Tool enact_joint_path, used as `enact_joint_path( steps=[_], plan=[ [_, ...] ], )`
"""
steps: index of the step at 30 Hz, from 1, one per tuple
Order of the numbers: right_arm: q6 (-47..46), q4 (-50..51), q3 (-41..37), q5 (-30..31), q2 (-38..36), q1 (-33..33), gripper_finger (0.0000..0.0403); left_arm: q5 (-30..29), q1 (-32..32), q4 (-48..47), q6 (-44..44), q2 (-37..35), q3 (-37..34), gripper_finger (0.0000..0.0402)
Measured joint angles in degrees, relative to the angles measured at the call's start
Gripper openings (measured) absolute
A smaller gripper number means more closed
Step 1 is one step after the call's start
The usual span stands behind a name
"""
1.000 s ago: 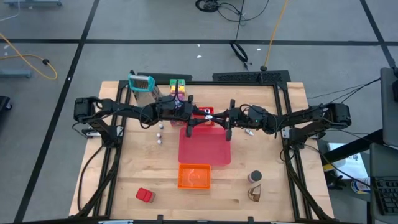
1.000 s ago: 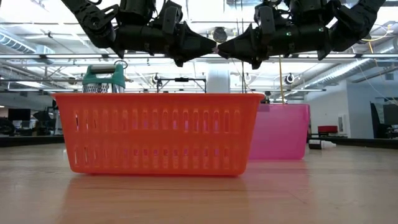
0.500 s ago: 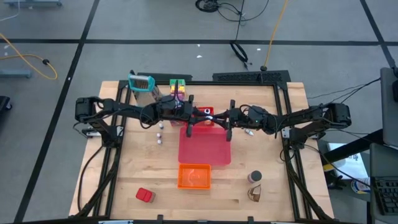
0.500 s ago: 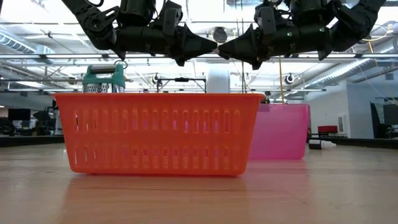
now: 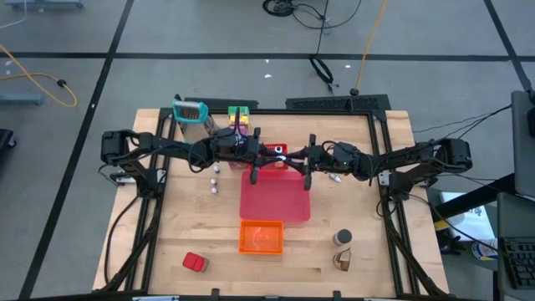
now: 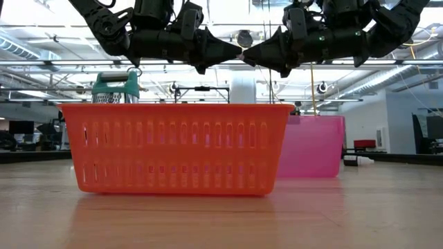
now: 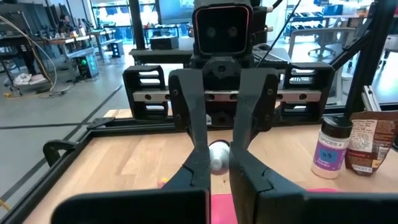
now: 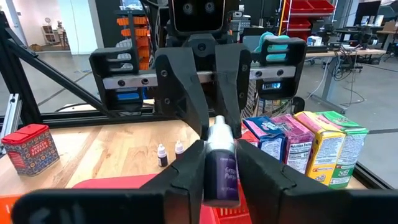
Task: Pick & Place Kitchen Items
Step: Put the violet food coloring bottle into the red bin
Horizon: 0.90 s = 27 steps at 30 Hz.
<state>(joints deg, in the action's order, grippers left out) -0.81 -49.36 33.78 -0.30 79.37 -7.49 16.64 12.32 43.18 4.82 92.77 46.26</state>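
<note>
Both arms meet above the far end of the pink tray (image 5: 276,201). A small bottle (image 8: 222,171) with a purple label and a silvery cap is lifted between my left gripper (image 5: 272,155) and my right gripper (image 5: 294,156), whose fingertips face each other. The left is shut on it, the right is opening. Green, yellow and purple food boxes (image 5: 239,117) stand at the far edge. Three tiny bottles (image 5: 215,177) stand on the table left of the tray. A red block (image 5: 194,262) lies near the front, and a dark-lidded jar (image 5: 343,238) and a brown piece (image 5: 343,261) at the right front. My left gripper pinches the bottle's cap end (image 7: 217,155) between its two fingers, coming level from the table's left. The bottle lies level, lifted clear above the tray. My right gripper is letting go of the purple-labelled body (image 8: 222,177) between its two fingers (image 8: 186,171), level from the table's right, along the bottle.
An orange basket (image 5: 262,237) stands in front of the pink tray. The metal grater with a teal handle (image 5: 191,111) stands at the far left. A red box (image 5: 280,151) lies under the grippers, and a small white bottle (image 5: 334,177) right of the tray. Bare wood shows at left and right front.
</note>
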Motion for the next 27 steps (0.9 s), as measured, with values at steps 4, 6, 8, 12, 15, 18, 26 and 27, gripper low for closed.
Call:
enact_joint_path(
  steps=[4,6,8,12,15,18,26,27],
  plan=[
    [0.2,-0.4,0.1,0.1,-0.1,0.0,0.0105,0.2,0.0,-1.0,0.0,0.0,0.0,0.0016],
    [0.9,-0.2,0.1,0.2,-0.2,0.0,0.0109,0.2,0.0,-1.7,0.0,-0.2,0.0,0.0016],
    [1.9,0.3,0.1,0.2,-0.3,0.0,0.0111,-0.3,0.0,-3.5,0.0,-0.8,0.0,0.0016],
    [2.9,3.4,0.1,0.2,-1.5,-0.1,0.0108,-4.6,0.0,-9.4,1.5,-3.9,0.0,0.0016],
    [3.0,6.2,0.1,0.2,-3.3,-0.1,0.0106,-9.4,0.0,-15.3,2.6,-7.3,0.0,0.0016],
    [2.5,8.7,0.1,0.3,-5.1,-0.1,0.0105,-14.3,0.0,-20.3,2.6,-10.1,0.0,0.0016],
    [0.5,12.1,0.1,0.4,-6.8,-0.1,0.0105,-21.1,0.8,-32.0,1.9,-11.7,1.3,0.0016],
    [0.5,12.2,0.1,0.4,-6.8,-0.1,0.0105,-22.1,0.9,-34.5,1.6,-11.4,2.5,0.0016]
  ],
)
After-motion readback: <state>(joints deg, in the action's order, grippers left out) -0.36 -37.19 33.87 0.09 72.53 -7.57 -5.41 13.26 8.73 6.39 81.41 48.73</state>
